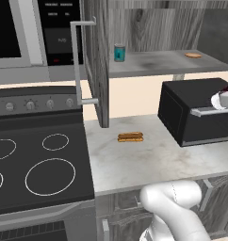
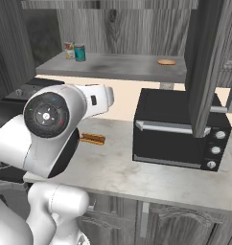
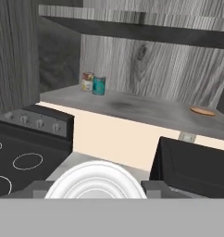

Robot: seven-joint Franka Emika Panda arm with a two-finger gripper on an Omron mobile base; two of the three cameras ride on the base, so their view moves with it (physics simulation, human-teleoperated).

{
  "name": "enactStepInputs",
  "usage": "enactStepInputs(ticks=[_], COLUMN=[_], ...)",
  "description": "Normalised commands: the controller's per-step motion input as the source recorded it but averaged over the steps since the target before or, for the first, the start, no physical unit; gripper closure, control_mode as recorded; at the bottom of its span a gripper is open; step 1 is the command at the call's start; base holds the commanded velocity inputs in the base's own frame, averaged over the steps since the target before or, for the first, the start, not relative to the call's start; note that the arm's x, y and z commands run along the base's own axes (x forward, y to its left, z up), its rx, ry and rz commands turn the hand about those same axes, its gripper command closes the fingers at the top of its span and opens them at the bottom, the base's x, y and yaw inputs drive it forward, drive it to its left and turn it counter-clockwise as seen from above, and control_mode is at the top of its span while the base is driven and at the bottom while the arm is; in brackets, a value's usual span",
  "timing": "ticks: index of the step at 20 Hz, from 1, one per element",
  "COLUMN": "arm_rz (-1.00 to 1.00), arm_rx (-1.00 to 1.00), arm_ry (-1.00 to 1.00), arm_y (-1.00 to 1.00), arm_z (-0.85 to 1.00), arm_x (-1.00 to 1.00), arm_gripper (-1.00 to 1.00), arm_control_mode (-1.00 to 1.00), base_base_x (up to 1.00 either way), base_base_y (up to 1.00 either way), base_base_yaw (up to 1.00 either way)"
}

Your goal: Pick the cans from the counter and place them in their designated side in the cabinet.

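The teal can [image 1: 119,52] and the red can [image 3: 87,82] with a white band stand upright side by side at the left end of the cabinet shelf [image 1: 158,63]. In the right base view the red can [image 2: 69,50] is just left of the teal can [image 2: 80,52]. My gripper [image 3: 95,189] hangs back well short of the shelf, over the near side of the counter [image 1: 149,162], open with nothing in it. Only stubs of its fingertips [image 3: 40,189] show. The cabinet door [image 1: 99,70] stands open.
A hot dog [image 1: 130,137] lies on the counter under the shelf. A black toaster oven [image 1: 193,113] fills the counter's right side. A flat round cookie [image 1: 193,55] lies at the shelf's right end. The black stovetop [image 1: 36,160] is on the left, with a microwave [image 1: 17,33] above it.
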Motion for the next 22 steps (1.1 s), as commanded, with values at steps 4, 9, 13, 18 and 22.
enactStepInputs(ticks=[4, 9, 13, 18, 22], arm_rz=[0.0, 0.0, 0.0, 0.0, 0.0], arm_rx=[0.0, 0.0, 0.0, 0.0, 0.0], arm_ry=[-0.04, -0.01, 0.07, 0.03, 0.0], arm_y=[0.08, 0.05, 0.08, 0.17, 0.09], arm_z=[0.23, 0.16, 0.05, 0.13, 0.21], arm_x=[0.0, 0.0, 0.0, 0.01, 0.0], arm_gripper=[1.0, 1.0, 1.0, 1.0, 1.0], arm_control_mode=[-1.0, -1.0, -1.0, -1.0, -1.0], base_base_x=[0.0, 0.0, 0.0, 0.0, 0.0], base_base_y=[0.0, 0.0, 0.0, 0.0, 0.0], base_base_yaw=[0.0, 0.0, 0.0, 0.0, 0.0])
